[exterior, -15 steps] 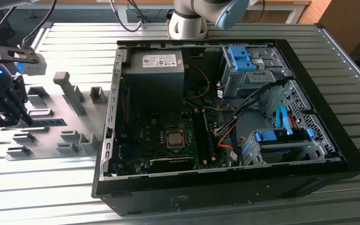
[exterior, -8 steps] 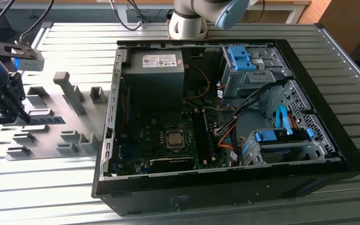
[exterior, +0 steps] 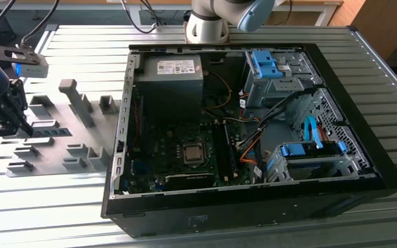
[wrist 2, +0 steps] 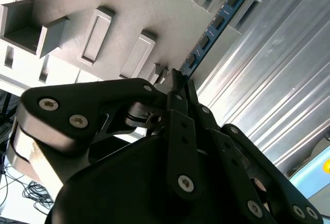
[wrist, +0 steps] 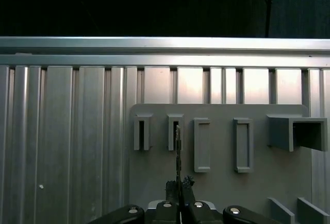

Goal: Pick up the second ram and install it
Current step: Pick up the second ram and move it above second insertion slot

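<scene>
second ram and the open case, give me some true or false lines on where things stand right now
1. The fingers are closed on the second ram at the grey holder plate. True.
2. The second ram sits in a motherboard slot. False: it is outside the computer case, at the holder plate.
3. The computer case lies with its open side up. True.
4. The drive latches are red. False: they are blue.
</scene>
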Robot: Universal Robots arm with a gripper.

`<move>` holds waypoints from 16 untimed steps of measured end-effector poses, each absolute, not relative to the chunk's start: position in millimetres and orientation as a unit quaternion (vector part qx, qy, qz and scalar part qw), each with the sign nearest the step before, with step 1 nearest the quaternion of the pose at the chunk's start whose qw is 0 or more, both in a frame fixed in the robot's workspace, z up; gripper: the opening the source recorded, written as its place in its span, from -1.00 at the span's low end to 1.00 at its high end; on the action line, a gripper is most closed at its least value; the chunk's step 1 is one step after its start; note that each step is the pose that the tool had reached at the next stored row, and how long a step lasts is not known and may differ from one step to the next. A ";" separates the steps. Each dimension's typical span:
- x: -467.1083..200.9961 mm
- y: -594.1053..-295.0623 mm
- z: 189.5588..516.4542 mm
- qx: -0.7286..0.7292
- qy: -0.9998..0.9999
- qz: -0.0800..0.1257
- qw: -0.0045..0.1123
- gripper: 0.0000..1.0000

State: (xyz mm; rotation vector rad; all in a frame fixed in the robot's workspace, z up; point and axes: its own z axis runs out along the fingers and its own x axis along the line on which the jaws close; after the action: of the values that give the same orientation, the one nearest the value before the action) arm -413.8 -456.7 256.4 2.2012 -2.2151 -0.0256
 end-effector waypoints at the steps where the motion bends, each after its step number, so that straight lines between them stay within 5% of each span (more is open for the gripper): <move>1: -413.8 -456.7 256.5 0.705 -0.709 -0.008 0.009 -0.72; 16: -413.8 -456.7 266.5 0.705 -0.709 -0.008 0.009 -0.72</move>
State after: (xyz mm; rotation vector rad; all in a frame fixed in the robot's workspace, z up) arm -413.8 -456.7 266.5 2.2012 -2.2152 -0.0256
